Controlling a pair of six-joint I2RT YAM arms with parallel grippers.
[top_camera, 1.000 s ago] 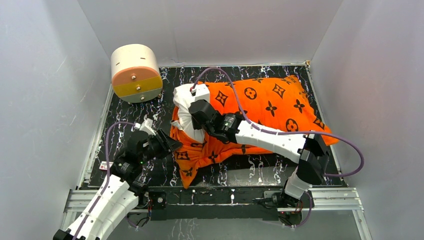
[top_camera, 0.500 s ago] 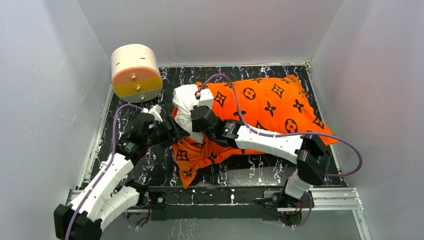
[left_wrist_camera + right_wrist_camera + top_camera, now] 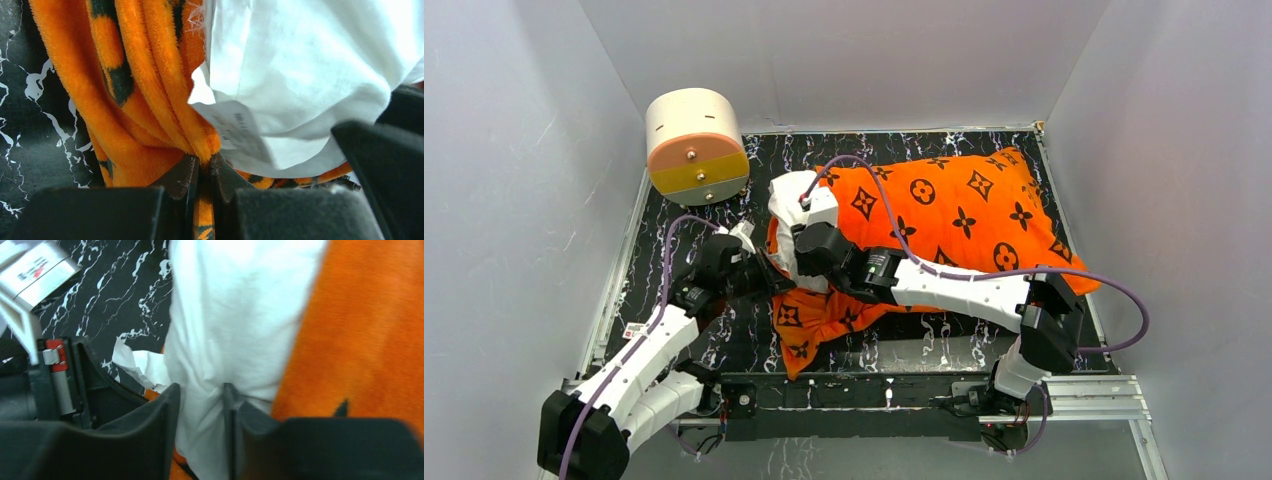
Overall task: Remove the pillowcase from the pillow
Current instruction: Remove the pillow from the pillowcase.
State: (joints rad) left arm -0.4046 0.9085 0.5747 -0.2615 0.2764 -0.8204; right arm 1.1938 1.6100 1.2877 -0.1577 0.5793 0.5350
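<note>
The orange pillowcase (image 3: 954, 200) with black motifs lies across the black marbled floor, its open mouth at the left. The white pillow (image 3: 786, 200) bulges out of that mouth. My left gripper (image 3: 769, 278) is at the mouth's lower lip. In the left wrist view it (image 3: 204, 160) is shut on a fold of the pillowcase (image 3: 150, 100), with the pillow (image 3: 310, 65) and its label just above. My right gripper (image 3: 796, 262) reaches in from the right; its jaws (image 3: 201, 390) are opening around white pillow (image 3: 235, 305) fabric, the pillowcase (image 3: 365, 325) beside it.
A cream-and-orange cylinder (image 3: 696, 145) stands at the back left corner. White walls close in the floor on three sides. The right arm lies over the front of the pillowcase. A loose flap of orange cloth (image 3: 799, 340) trails toward the near edge.
My left gripper, already at the pillowcase mouth, closed on its edge. My right gripper shifted left and nearer along the exposed pillow end.
</note>
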